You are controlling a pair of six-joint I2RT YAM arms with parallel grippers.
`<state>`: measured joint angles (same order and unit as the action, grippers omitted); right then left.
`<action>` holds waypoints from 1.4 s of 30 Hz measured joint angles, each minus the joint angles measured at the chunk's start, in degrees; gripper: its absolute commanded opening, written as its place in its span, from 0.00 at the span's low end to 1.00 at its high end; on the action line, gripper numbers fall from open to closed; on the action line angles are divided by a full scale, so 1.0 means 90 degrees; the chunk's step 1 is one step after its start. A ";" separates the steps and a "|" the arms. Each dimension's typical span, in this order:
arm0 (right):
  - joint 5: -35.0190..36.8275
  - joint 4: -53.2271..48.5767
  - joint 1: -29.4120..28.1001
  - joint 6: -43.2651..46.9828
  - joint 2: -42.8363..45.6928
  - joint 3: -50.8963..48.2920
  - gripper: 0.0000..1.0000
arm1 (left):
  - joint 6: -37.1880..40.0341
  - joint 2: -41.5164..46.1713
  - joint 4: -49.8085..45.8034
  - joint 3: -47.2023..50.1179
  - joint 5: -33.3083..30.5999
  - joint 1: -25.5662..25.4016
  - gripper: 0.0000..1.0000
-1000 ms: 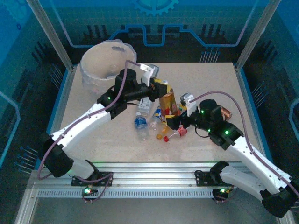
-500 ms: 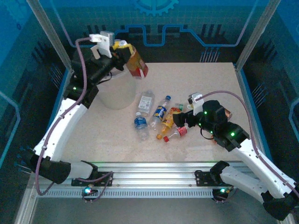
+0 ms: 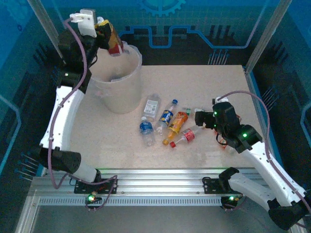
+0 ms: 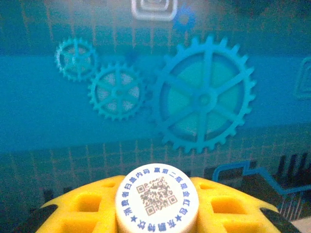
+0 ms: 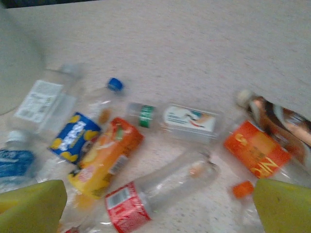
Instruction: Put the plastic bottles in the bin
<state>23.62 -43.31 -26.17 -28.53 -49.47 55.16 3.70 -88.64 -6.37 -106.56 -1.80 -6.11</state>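
Below the left gripper (image 3: 106, 35), clamped on a red-and-orange labelled plastic bottle (image 3: 113, 43), the large round translucent whitish bin (image 3: 121, 94) gapes open. A blue gear-printed back wall (image 4: 204, 102) stands ahead. Between the right gripper's (image 5: 158, 206) spread fingers lies a clear red-labelled bottle (image 5: 170, 182). An orange-filled bottle (image 5: 104, 155) crowds its left, an orange-labelled bottle (image 5: 255, 153) its right. Beyond them lie more bottles, and past these the speckled tabletop (image 5: 194, 48) is free.

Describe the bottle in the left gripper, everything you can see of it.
The bottle is a small plastic one with a red and orange label. The left gripper is shut on its neck end; the wrist view shows a white cap printed with a QR code and a ring of blue characters, sitting between the yellow fingers. It hangs tilted, cap up, base down over the opening of the bin. Nothing else visibly touches it.
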 measured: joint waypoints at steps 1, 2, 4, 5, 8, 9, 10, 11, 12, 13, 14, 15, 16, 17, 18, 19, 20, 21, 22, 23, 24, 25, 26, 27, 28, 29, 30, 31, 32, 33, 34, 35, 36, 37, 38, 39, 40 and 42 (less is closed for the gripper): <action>-0.0041 -0.0129 0.0226 -0.0075 0.0000 0.0007 1.00 | 0.0041 -0.0155 -0.0138 -0.0085 0.0005 0.0039 0.00; -0.0022 -0.0253 0.0391 -0.0151 0.0000 0.0010 1.00 | 0.0075 -0.0260 -0.0204 -0.0126 0.0002 0.0049 0.00; -0.0053 -0.0478 0.0889 -0.0248 0.0002 0.0010 1.00 | 0.0112 -0.0512 -0.0452 -0.0155 0.0005 0.0114 0.00; -0.0075 -0.0585 0.1132 -0.0294 0.0019 0.0010 1.00 | 0.0124 -0.0595 -0.0566 -0.0155 0.0005 0.0141 0.00; -0.0151 -0.0860 0.1763 -0.0364 0.0109 0.0000 1.00 | 0.0138 -0.0845 -0.0896 -0.0155 0.0005 0.0260 0.00; -0.0226 -0.0940 0.2006 -0.0381 0.0155 -0.0012 1.00 | 0.0138 -0.0911 -0.0998 -0.0155 0.0007 0.0296 0.00; -0.0284 -0.0988 0.2246 -0.0389 0.0202 -0.0044 1.00 | 0.0143 -0.0962 -0.1086 -0.0155 0.0010 0.0328 0.00; -0.0367 -0.1018 0.2475 -0.0389 0.0236 -0.0097 1.00 | 0.0151 -0.1001 -0.1158 -0.0155 0.0012 0.0347 0.00; -0.0418 -0.1056 0.2654 -0.0398 0.0262 -0.0158 1.00 | 0.0155 -0.1052 -0.1236 -0.0155 0.0015 0.0376 0.00; -0.0532 -0.1069 0.2858 -0.0401 0.0282 -0.0250 1.00 | 0.0155 -0.1090 -0.1297 -0.0160 0.0024 0.0396 0.00; -0.0636 -0.1069 0.2997 -0.0398 0.0284 -0.0325 1.00 | 0.0155 -0.1158 -0.1392 -0.0214 0.0063 0.0415 0.00; -0.0755 -0.1037 0.3198 -0.0396 0.0289 -0.0457 1.00 | 0.0155 -0.1214 -0.1435 -0.0253 0.0083 0.0427 0.00; -0.0923 -0.1020 0.3427 -0.0384 0.0284 -0.0622 1.00 | 0.0155 -0.1321 -0.1537 -0.0330 0.0141 0.0449 0.00; -0.1047 -0.0996 0.3589 -0.0374 0.0274 -0.0741 1.00 | 0.0155 -0.1416 -0.1642 -0.0423 0.0189 0.0464 0.00; -0.1226 -0.0969 0.3791 -0.0350 0.0260 -0.0894 1.00 | 0.0155 -0.1547 -0.1780 -0.0561 0.0257 0.0486 0.00; -0.1382 -0.0952 0.3988 -0.0328 0.0216 -0.1010 1.00 | 0.0155 -0.1695 -0.1906 -0.0697 0.0328 0.0503 0.00; -0.1530 -0.0916 0.4131 -0.0296 0.0189 -0.1095 1.00 | 0.0158 -0.1802 -0.2001 -0.0799 0.0381 0.0517 0.00; -0.1678 -0.0857 0.4318 -0.0265 0.0151 -0.1190 1.00 | 0.0160 -0.1943 -0.2140 -0.0913 0.0447 0.0532 0.00; -0.1778 -0.0823 0.4444 -0.0240 0.0119 -0.1256 1.00 | 0.0170 -0.2030 -0.2217 -0.0959 0.0486 0.0539 0.00; -0.1911 -0.0777 0.4592 -0.0204 0.0087 -0.1314 1.00 | 0.0202 -0.2140 -0.2341 -0.1025 0.0542 0.0544 0.00; -0.2069 -0.0712 0.4758 -0.0155 0.0056 -0.1372 1.00 | 0.0233 -0.2242 -0.2433 -0.1069 0.0610 0.0546 0.00; -0.2159 -0.0661 0.4874 -0.0126 0.0036 -0.1401 1.00 | 0.0250 -0.2300 -0.2484 -0.1078 0.0658 0.0549 0.00; -0.2297 -0.0580 0.5013 -0.0085 0.0015 -0.1435 1.00 | 0.0255 -0.2375 -0.2560 -0.1093 0.0738 0.0549 0.00; -0.2429 -0.0503 0.5163 -0.0046 -0.0010 -0.1474 1.00 | 0.0257 -0.2446 -0.2625 -0.1100 0.0809 0.0549 0.00; -0.2531 -0.0449 0.5263 -0.0012 -0.0034 -0.1498 1.00 | 0.0255 -0.2501 -0.2657 -0.1105 0.0874 0.0549 0.01; -0.2635 -0.0372 0.5355 0.0017 -0.0056 -0.1528 1.00 | 0.0253 -0.2562 -0.2679 -0.1107 0.0964 0.0549 0.02; -0.2718 -0.0311 0.5438 0.0056 -0.0085 -0.1559 1.00 | 0.0250 -0.2618 -0.2698 -0.1107 0.1044 0.0549 0.04; -0.2812 -0.0240 0.5510 0.0090 -0.0129 -0.1583 1.00 | 0.0250 -0.2667 -0.2715 -0.1107 0.1132 0.0549 0.06; -0.2863 -0.0187 0.5559 0.0119 -0.0160 -0.1600 1.00 | 0.0248 -0.2710 -0.2732 -0.1107 0.1190 0.0549 0.10; -0.2922 -0.0121 0.5615 0.0151 -0.0209 -0.1627 1.00 | 0.0248 -0.2754 -0.2759 -0.1107 0.1248 0.0549 0.14; -0.3002 -0.0036 0.5668 0.0185 -0.0260 -0.1666 1.00 | 0.0245 -0.2778 -0.2776 -0.1107 0.1285 0.0549 0.17; -0.3067 0.0044 0.5707 0.0214 -0.0313 -0.1700 1.00 | 0.0245 -0.2803 -0.2793 -0.1107 0.1316 0.0549 0.21; -0.3152 0.0146 0.5739 0.0255 -0.0384 -0.1746 1.00 | 0.0245 -0.2817 -0.2798 -0.1107 0.1353 0.0549 0.26; -0.3208 0.0209 0.5758 0.0287 -0.0452 -0.1775 1.00 | 0.0245 -0.2824 -0.2805 -0.1107 0.1358 0.0549 0.29; -0.3262 0.0277 0.5770 0.0313 -0.0529 -0.1802 1.00 | 0.0248 -0.2829 -0.2817 -0.1110 0.1358 0.0549 0.35; -0.3337 0.0350 0.5782 0.0350 -0.0617 -0.1819 1.00 | 0.0250 -0.2832 -0.2829 -0.1107 0.1358 0.0549 0.40; -0.3373 0.0427 0.5790 0.0376 -0.0692 -0.1834 1.00 | 0.0243 -0.2837 -0.2837 -0.1110 0.1360 0.0549 0.44; -0.3446 0.0546 0.5792 0.0425 -0.0838 -0.1841 1.00 | 0.0197 -0.2841 -0.2851 -0.1110 0.1367 0.0549 0.55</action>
<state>-7.40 -38.39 25.96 -24.71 -57.01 38.59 5.48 -114.21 -32.03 -116.55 10.50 -1.17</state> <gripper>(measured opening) 0.998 0.460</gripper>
